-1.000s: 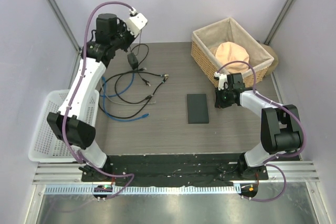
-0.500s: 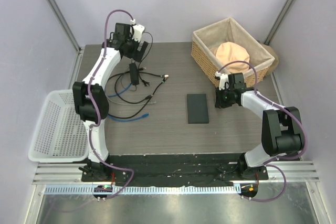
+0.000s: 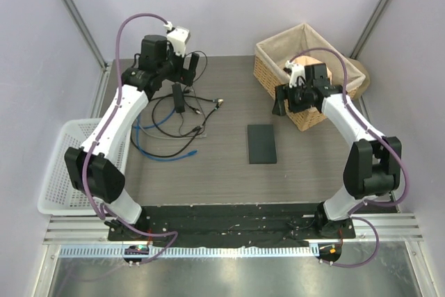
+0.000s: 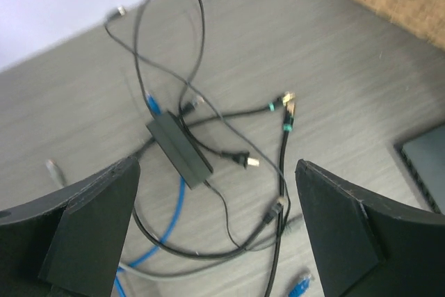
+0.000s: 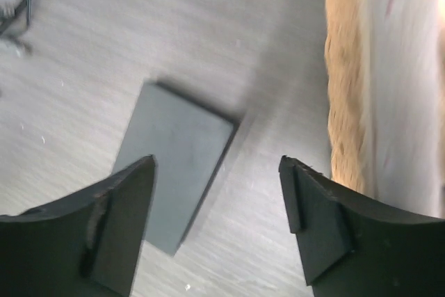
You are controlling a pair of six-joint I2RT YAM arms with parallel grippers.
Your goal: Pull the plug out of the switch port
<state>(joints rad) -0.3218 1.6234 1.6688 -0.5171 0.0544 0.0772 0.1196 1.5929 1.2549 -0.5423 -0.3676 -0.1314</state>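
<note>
The switch [image 3: 262,144] is a flat dark-grey box lying alone mid-table. No cable joins it on the sides I see, and I see no plug in it. My right gripper [image 3: 280,103] hangs open above the table just behind and right of it. In the right wrist view the switch [image 5: 177,172] lies below the open right gripper [image 5: 217,161], nearer the left finger. My left gripper [image 3: 191,67] stands open over the cable tangle at the back left. In the left wrist view the open left gripper [image 4: 217,165] frames loose cable ends, and the switch's corner [image 4: 427,165] shows at the right edge.
A black power adapter [image 3: 179,97] lies among black, grey and blue cables [image 3: 163,144] with loose connectors. A wicker basket [image 3: 274,78] holding a peach cloth stands at the back right, close to the right gripper. A white plastic basket [image 3: 69,165] sits at the left edge.
Both grippers went from shut to open. The right gripper rose and moved back from beside the switch toward the wicker basket. The left gripper swung down over the cables.
</note>
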